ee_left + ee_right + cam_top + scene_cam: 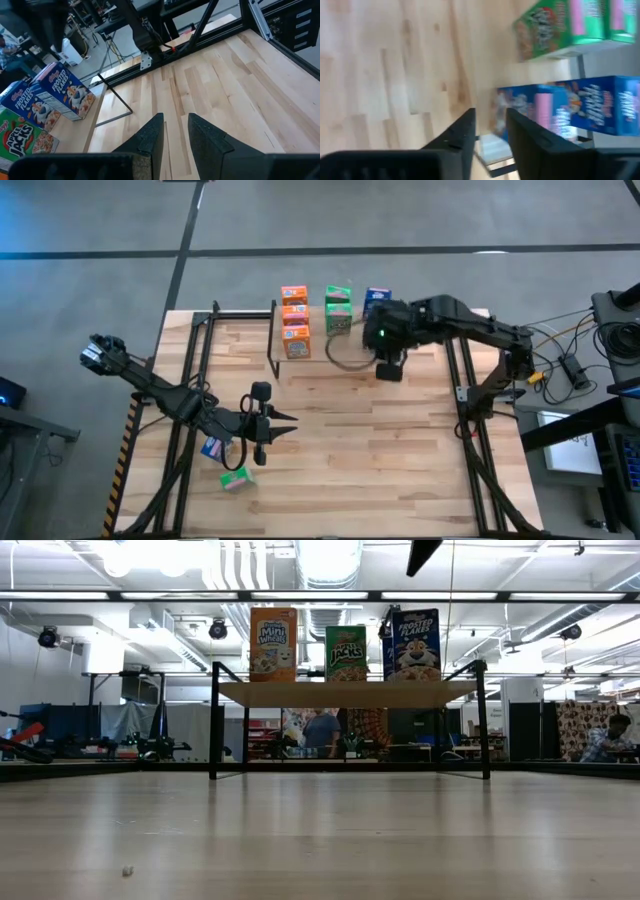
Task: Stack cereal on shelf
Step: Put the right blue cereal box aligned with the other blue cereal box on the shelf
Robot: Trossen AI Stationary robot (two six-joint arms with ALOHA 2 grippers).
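Nearest us lay a green box (236, 478) and a blue box (211, 447) on the table, beside the left gripper (284, 423), whose fingers stood narrowly parted and empty. We judged the next pick wanted a square approach over one box, clear of its neighbour. Farther off, orange (294, 320), green (339, 306) and blue (377, 298) cereal stood on the shelf (300, 350). Our right gripper (389, 369) hung bent-armed beside the blue stack, fingers slightly apart, holding nothing
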